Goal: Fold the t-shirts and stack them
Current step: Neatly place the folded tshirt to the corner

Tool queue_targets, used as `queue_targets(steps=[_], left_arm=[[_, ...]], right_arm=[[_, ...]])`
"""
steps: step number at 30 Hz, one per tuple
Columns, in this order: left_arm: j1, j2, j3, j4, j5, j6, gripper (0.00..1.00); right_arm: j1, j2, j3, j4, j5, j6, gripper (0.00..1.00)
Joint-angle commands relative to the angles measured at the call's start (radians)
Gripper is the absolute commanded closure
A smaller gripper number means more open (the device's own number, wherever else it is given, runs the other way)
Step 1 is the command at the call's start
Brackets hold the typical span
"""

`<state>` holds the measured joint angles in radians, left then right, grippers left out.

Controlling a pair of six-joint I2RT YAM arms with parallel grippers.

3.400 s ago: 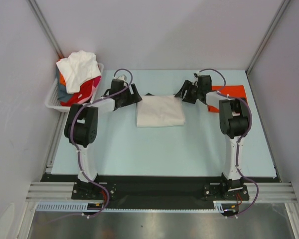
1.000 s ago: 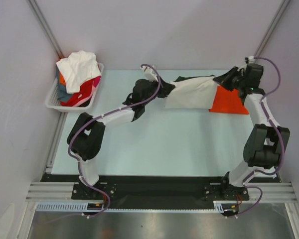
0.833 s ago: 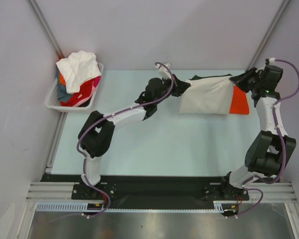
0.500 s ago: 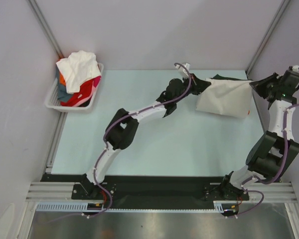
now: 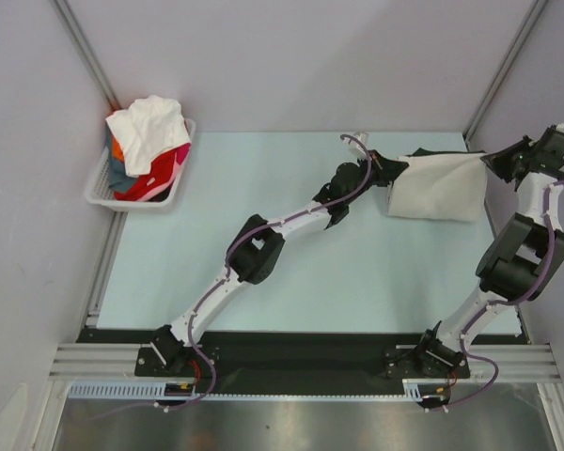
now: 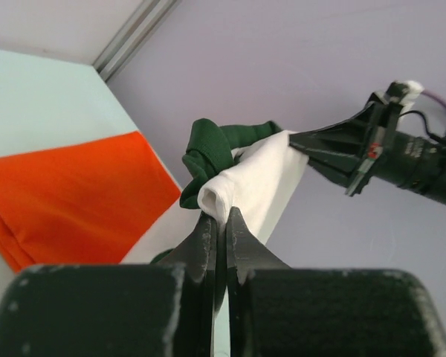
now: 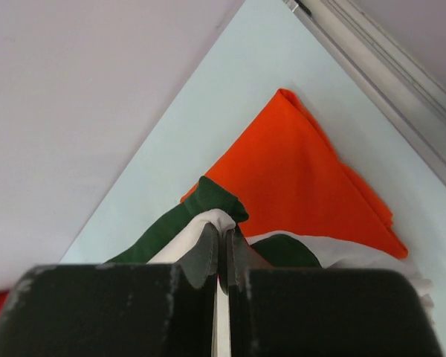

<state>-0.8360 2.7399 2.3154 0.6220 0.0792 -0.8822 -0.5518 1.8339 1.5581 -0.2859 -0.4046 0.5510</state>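
Over the table (image 5: pixel 263 254), left gripper (image 6: pixel 219 223) and right gripper (image 7: pixel 224 236) clench the cream shirt (image 5: pixel 440 188) above the orange shirt (image 6: pixel 67 186): stacking; next, probably lower squarely.

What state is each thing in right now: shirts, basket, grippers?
cream shirt: folded, pinched at two ends, hanging over the orange shirt.
orange shirt: folded, flat on the table.
basket: holds a heap of unfolded shirts.
left gripper: shut on cream shirt.
right gripper: shut on cream shirt.
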Motion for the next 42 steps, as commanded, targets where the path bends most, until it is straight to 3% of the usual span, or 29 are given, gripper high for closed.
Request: queue_targets(steps=[1,7,11,14,15,16,17,18,19,20,23,28,32,37,40,42], left_arm=[[-0.005,-0.023,0.07,0.09,-0.064,0.011,1.0],[-0.003,0.073,0.136,0.116,-0.176,-0.058,1.0],[0.002,0.138,0.17,0.111,-0.326,-0.116,0.97],[0.015,0.196,0.24,0.075,-0.419,-0.169,0.86],[0.018,0.202,0.246,0.077,-0.439,-0.167,0.63],[0.024,0.205,0.249,0.082,-0.456,-0.155,0.49],[0.029,0.207,0.249,0.09,-0.47,-0.143,0.23],[0.035,0.202,0.249,0.088,-0.472,-0.127,0.09],[0.053,0.198,0.246,0.082,-0.47,-0.124,0.0],[0.066,0.178,0.24,0.09,-0.448,-0.115,0.0],[0.106,0.112,0.155,0.117,-0.37,-0.064,0.0],[0.14,-0.167,-0.158,0.154,-0.253,0.09,0.0],[0.155,-0.4,-0.434,0.13,-0.203,0.138,0.0],[0.227,-0.652,-0.851,0.206,-0.135,0.065,0.0],[0.277,-0.778,-1.018,0.208,-0.049,0.023,0.0],[0.293,-0.872,-1.1,0.225,-0.021,0.037,0.0]], right_arm=[[-0.011,0.05,0.091,0.039,0.019,-0.008,1.0],[-0.007,0.177,0.174,0.08,-0.016,0.0,1.0],[-0.005,0.247,0.184,0.166,-0.053,0.024,1.0],[-0.004,0.319,0.221,0.198,-0.077,0.036,0.99],[-0.005,0.343,0.233,0.212,-0.085,0.047,0.94],[-0.004,0.361,0.243,0.252,-0.088,0.068,0.82],[0.004,0.408,0.284,0.263,-0.091,0.078,0.45],[0.01,0.428,0.321,0.251,-0.073,0.076,0.22],[0.019,0.447,0.357,0.191,-0.056,0.067,0.04],[0.036,0.474,0.403,0.154,-0.048,0.022,0.0],[0.071,0.456,0.47,0.065,0.021,-0.046,0.0],[0.115,0.292,0.324,0.073,0.159,-0.102,0.02],[0.121,0.179,0.147,0.155,0.049,-0.039,0.15],[0.173,0.068,-0.07,0.379,-0.105,0.148,0.35],[0.208,0.031,-0.154,0.463,-0.151,0.213,0.45],[0.234,0.016,-0.264,0.569,-0.21,0.321,0.57]])
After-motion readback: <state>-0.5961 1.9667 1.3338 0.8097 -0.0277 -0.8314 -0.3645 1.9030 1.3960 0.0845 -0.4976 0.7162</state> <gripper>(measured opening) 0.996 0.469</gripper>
